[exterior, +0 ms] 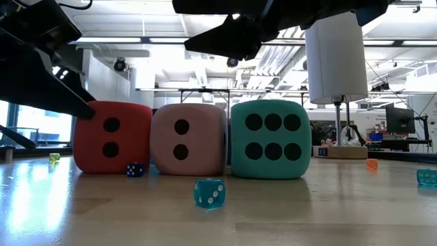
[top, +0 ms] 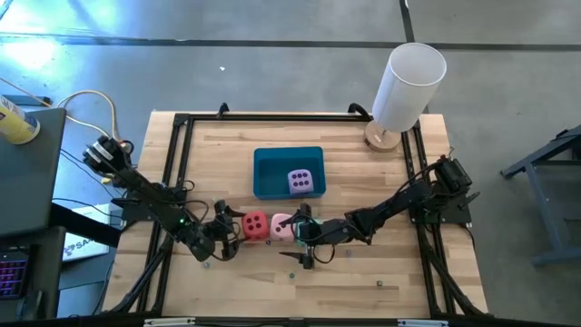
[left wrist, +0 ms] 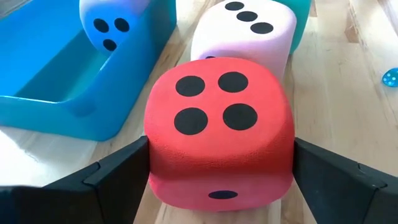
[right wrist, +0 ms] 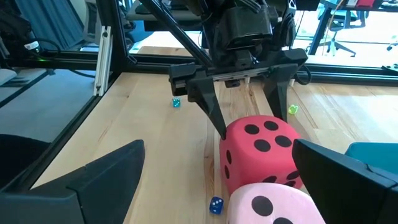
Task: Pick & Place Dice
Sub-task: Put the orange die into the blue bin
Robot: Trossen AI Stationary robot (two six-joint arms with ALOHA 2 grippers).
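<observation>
The red die [left wrist: 217,130] stands on the table with its four-dot face up, and my left gripper [left wrist: 221,171] is closed on it from the table's left. Right of it the pink die [exterior: 188,140] and the teal die [exterior: 271,139] stand in a row, side by side. The purple die [top: 304,182] lies inside the blue tray [top: 272,163] farther back. My right gripper [top: 302,238] hangs open above the pink and teal dice and touches nothing. My left gripper pinches the red die between its two fingers, one on each opposite side face [left wrist: 152,165]. The fingers [left wrist: 118,174] come slanting slightly down from the table's left. The die stands upright with its bottom face on the table.
Tiny dice are scattered on the wood, one teal [exterior: 209,193] and one blue [exterior: 134,169] among them. A white cylinder on a wooden base [top: 408,86] stands at the far right corner. Black frame rails [top: 177,154] run around the table.
</observation>
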